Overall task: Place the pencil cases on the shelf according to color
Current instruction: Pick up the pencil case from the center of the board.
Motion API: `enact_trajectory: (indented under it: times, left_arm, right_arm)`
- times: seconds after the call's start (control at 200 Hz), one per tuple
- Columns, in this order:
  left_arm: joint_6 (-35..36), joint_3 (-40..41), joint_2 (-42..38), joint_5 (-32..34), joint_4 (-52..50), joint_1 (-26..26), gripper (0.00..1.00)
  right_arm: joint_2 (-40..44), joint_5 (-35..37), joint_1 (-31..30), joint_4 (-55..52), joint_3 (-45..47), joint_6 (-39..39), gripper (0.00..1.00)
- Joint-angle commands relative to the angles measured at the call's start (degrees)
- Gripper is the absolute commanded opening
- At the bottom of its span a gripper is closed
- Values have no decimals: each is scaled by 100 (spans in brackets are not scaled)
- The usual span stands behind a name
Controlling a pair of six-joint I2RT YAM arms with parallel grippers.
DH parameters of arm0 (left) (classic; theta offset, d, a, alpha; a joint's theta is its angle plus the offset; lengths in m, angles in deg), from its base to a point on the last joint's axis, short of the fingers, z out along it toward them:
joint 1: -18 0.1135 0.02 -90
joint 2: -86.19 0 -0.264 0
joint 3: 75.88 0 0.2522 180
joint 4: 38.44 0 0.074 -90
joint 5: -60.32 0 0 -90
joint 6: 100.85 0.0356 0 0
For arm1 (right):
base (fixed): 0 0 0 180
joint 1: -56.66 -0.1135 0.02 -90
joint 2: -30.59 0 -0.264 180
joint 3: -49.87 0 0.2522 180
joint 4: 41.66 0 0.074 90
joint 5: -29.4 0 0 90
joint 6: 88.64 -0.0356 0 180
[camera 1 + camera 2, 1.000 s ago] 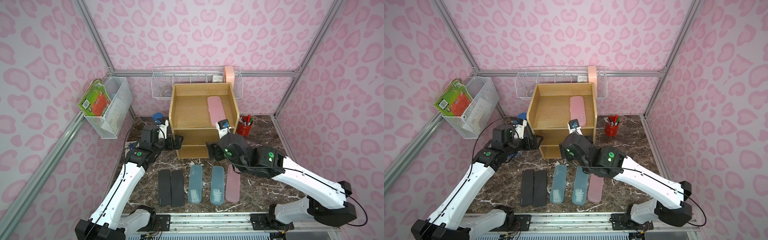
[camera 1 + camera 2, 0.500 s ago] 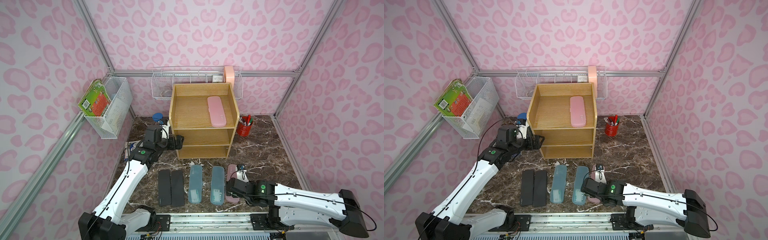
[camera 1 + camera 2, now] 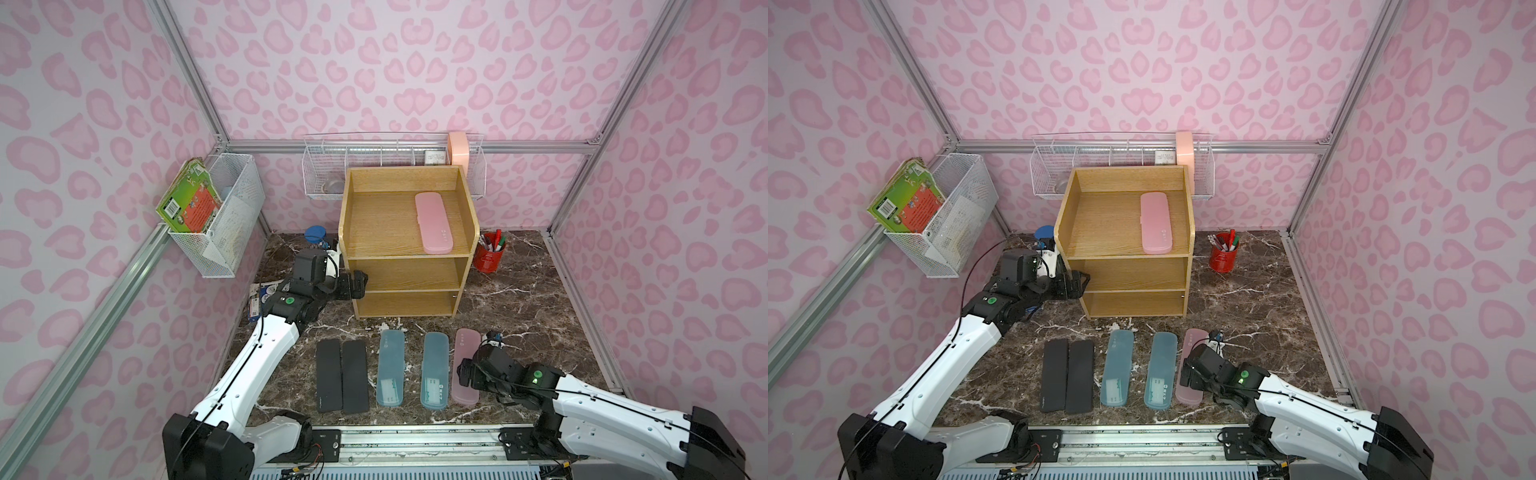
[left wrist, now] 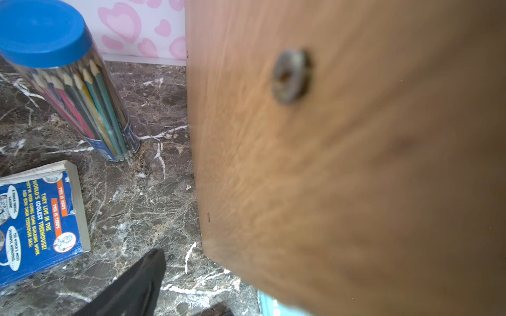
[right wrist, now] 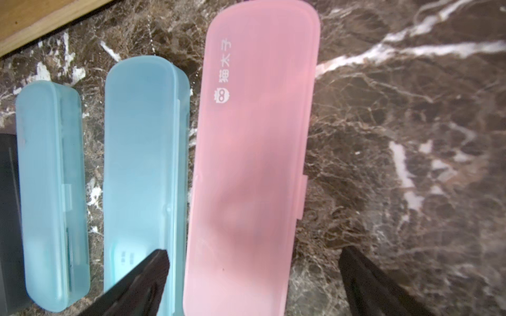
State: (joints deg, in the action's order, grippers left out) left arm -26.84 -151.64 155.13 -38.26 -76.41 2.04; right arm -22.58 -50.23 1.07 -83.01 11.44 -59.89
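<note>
On the top tier of the shelf [image 3: 345, 216] lies one pink case [image 3: 433, 222] — the only one put away — while its pink twin [image 3: 467, 349], two teal cases [image 3: 390, 368] and two black cases [image 3: 328, 374] line the surface [image 3: 519, 299], the right tool [image 5: 254, 257] spread open over the twin, the left tool [image 3: 357, 284] beside the shelf, open or closed I cannot tell.
</note>
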Motion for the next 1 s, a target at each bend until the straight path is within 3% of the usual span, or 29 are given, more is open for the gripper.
enact_trajectory:
  times: [0.0,0.245,0.52,0.72,0.995]
  left_arm:
    - [239,-189,124,-385,-130,-34,99]
    - [184,-302,-170,-392,-307,-129,99]
    - [-37,-225,-294,-720,-138,-134,99]
    - [-159,-288,-165,-1005,-144,-130,99]
    - [-39,-507,-23,-619,-483,-170,99]
  right_arm:
    - [-255,-344,25,111,-89,401,100]
    - [-1243,-177,-25,82,-370,257,100]
    - [-1914,676,-954,-588,-667,-1057,100]
    - [-1591,711,-1217,-1192,-476,-1665,100]
    - [-201,882,-1260,-1645,-444,-1530,100]
